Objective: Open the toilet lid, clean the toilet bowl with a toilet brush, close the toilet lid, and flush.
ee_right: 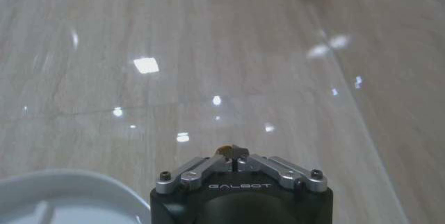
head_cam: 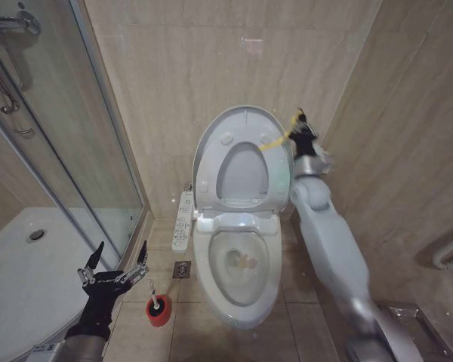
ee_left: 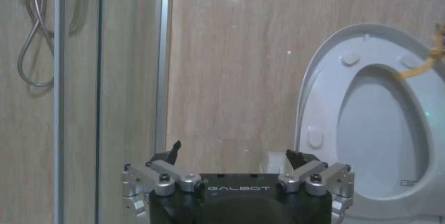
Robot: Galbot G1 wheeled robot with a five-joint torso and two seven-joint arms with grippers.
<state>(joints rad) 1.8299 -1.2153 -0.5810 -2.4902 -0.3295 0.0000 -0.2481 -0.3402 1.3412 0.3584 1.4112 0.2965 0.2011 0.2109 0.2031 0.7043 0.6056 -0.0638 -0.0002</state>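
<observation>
The left tool (head_cam: 113,264) hangs low over the floor with its two dark fingers (head_cam: 95,257) spread wide and nothing between them. Just beside it, toward the toilet, the toilet brush (head_cam: 152,291) stands in its red holder (head_cam: 159,311) on the tiled floor (head_cam: 302,324), its thin white handle tilted up toward that tool without touching it. Past the brush sits the toilet bowl (head_cam: 238,264), open, with water and a pale patch at the bottom. The white control panel (head_cam: 183,220) runs along the bowl's side that faces the left tool. On the far side of that tool from the toilet is the glass shower screen (head_cam: 60,136), with the white shower tray (head_cam: 30,264) below it.

The toilet lid (head_cam: 211,143) stands upright against the beige tiled wall (head_cam: 166,68), and the ring-shaped seat (head_cam: 241,177) is raised against it. From the left wrist view the lid (ee_left: 326,104) rises ahead of the spread fingers (ee_left: 173,151).

The right tool (head_cam: 299,121) is up at the lid's top edge, its fingers (ee_right: 240,153) pinched together on a yellow strap (head_cam: 273,141) that runs from the lid to the fingertips. In the right wrist view a small yellow bit (ee_right: 226,150) shows at the clenched tips, with the wall (ee_right: 208,52) close ahead.
</observation>
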